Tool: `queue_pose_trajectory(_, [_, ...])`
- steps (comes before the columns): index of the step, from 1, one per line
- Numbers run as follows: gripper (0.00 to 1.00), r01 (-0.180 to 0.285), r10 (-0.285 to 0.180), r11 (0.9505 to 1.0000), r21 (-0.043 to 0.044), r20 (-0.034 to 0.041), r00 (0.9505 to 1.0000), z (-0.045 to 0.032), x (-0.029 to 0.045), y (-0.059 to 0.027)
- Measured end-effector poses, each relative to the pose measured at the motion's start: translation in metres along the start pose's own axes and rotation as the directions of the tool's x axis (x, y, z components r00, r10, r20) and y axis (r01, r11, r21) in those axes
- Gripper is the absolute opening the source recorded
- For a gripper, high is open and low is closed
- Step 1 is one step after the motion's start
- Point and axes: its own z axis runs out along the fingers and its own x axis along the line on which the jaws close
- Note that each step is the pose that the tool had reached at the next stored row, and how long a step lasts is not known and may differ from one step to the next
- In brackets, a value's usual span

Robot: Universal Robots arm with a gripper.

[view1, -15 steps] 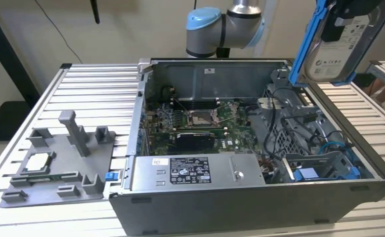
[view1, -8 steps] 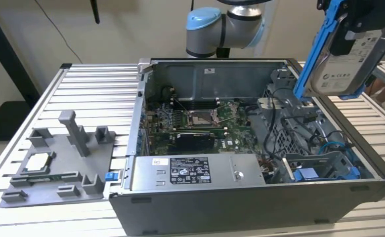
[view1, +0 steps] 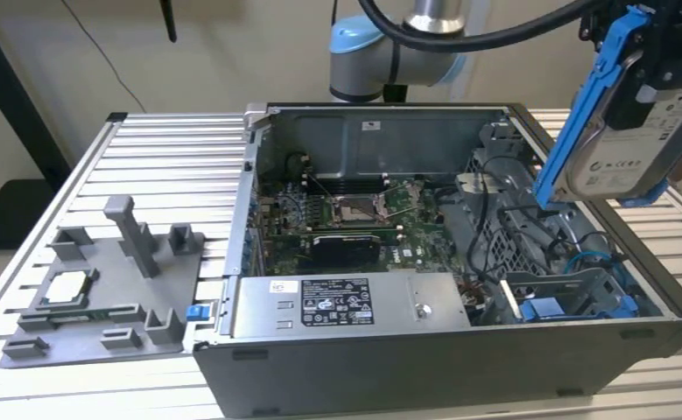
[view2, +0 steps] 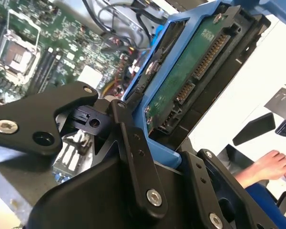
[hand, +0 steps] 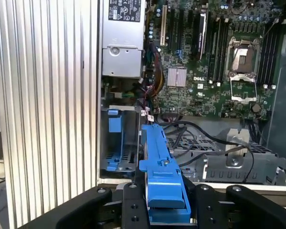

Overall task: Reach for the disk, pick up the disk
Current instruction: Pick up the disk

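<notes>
The disk (view1: 635,149), a silver-grey drive with a white label in a bright blue frame, hangs tilted in the air above the open computer case's corner on the exterior view's right. My gripper (view1: 665,61) is shut on its upper end. In the second wrist view the disk's green circuit-board underside (view2: 190,71) and blue frame run between my black fingers (view2: 133,143). In the first wrist view the disk's blue frame edge (hand: 159,167) sticks out from the gripper (hand: 164,202), high above the case's drive bay.
The open computer case (view1: 434,359) holds a motherboard (view1: 353,210), a long grey box with a sticker (view1: 341,302) and a blue drive cage (view1: 563,306). A grey fixture with a small silver chip (view1: 66,287) sits on the slatted table. A person's hand (view2: 269,164) is off to the side.
</notes>
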Motion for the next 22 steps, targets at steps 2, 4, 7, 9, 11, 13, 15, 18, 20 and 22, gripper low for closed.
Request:
queue_pose_trajectory(2, [0.0,0.0,0.0,1.0,0.0,0.0,1.0,0.0018,0.009,0.0011])
queue_pose_trajectory(4, [0.0,0.0,0.0,1.0,0.0,0.0,1.0,0.0044,0.0176,0.0021])
queue_pose_trajectory(7, [0.0,-0.001,0.001,1.0,0.0,0.0001,1.0,0.0094,0.0254,0.004])
queue_pose_trajectory(9, [0.0,-0.005,0.005,1.0,0.0,-0.0004,1.0,0.0128,0.027,0.0058])
queue_pose_trajectory(11, [0.0,-0.011,0.011,0.9999,0.0002,-0.0011,0.9999,0.0162,0.0277,0.0074])
queue_pose_trajectory(13, [0.0,-0.019,0.019,0.9998,0.0003,-0.0017,0.9998,0.0197,0.0283,0.0082])
queue_pose_trajectory(15, [0.0,-0.026,0.026,0.9997,0.0004,-0.0024,0.9997,0.0233,0.0287,0.0086])
queue_pose_trajectory(18, [0.0,-0.037,0.037,0.9993,0.0007,-0.0032,0.9993,0.0289,0.0294,0.0092])
queue_pose_trajectory(20, [0.0,-0.041,0.041,0.9992,0.0008,-0.0038,0.9992,0.0323,0.0303,0.0096])
queue_pose_trajectory(22, [0.0,-0.041,0.041,0.9991,0.0008,-0.0038,0.9991,0.036,0.032,0.0099])
